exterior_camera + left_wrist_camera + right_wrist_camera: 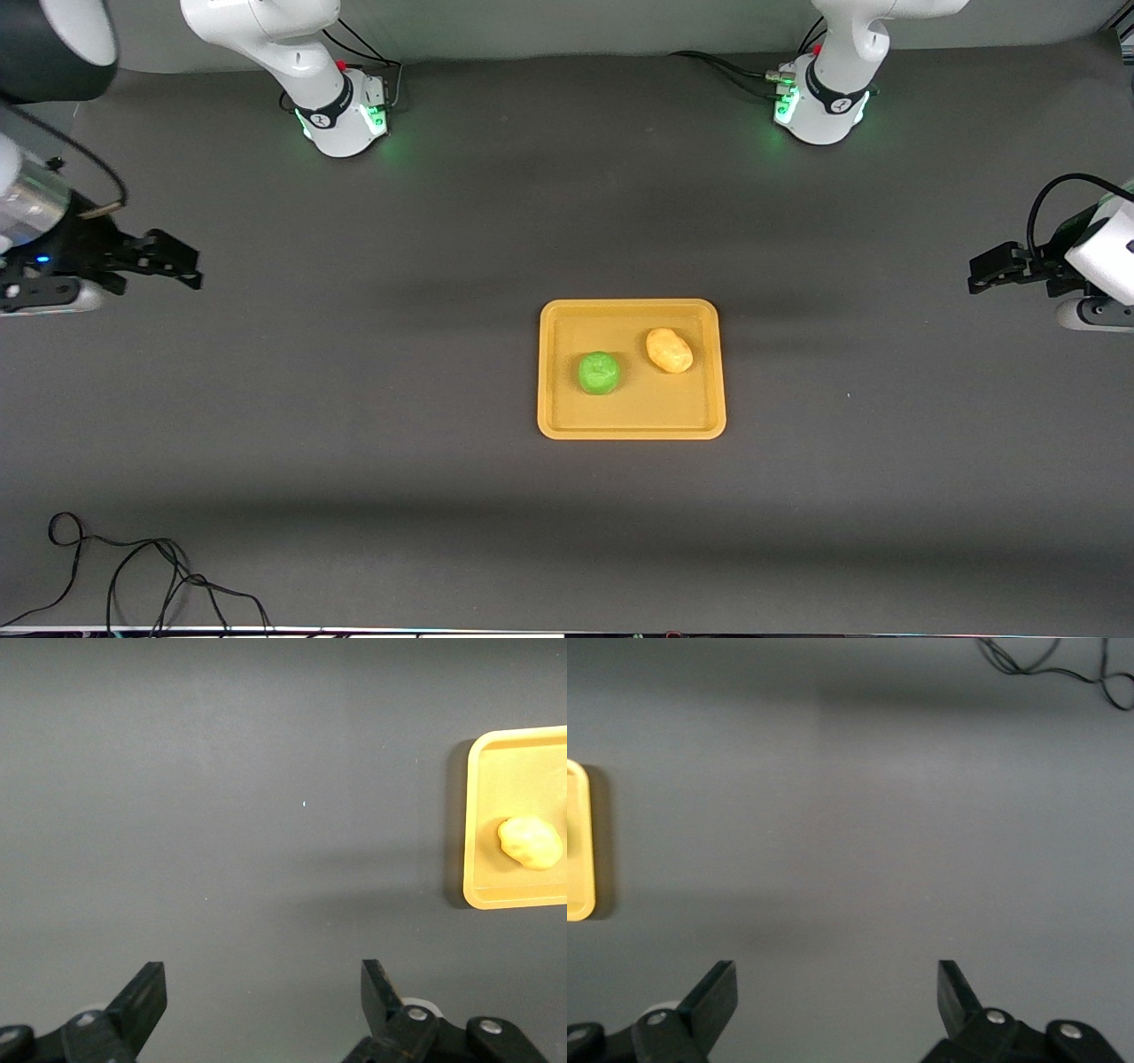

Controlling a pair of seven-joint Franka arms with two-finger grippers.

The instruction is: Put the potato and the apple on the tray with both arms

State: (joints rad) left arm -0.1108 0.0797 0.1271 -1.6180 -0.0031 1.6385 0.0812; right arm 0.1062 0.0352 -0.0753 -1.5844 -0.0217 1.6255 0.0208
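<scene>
The yellow-orange tray (pixel 631 430) lies mid-table. On it sit the green apple (pixel 599 372) and, beside it toward the left arm's end, the yellow-tan potato (pixel 669 350). The left wrist view shows the tray's (pixel 496 898) end with the potato (pixel 530 842) on it. Only the tray's rim (pixel 578 850) shows in the right wrist view. My left gripper (pixel 979 270) hangs open and empty over bare table at the left arm's end, its gripper (pixel 264 979) far from the tray. My right gripper (pixel 182 261) hangs open and empty at the right arm's end, over bare mat (pixel 833 979).
A black cable (pixel 133 567) lies looped on the mat near the front edge at the right arm's end, and the same cable (pixel 1063 669) shows in the right wrist view. Both arm bases (pixel 345 115) stand along the table's back edge.
</scene>
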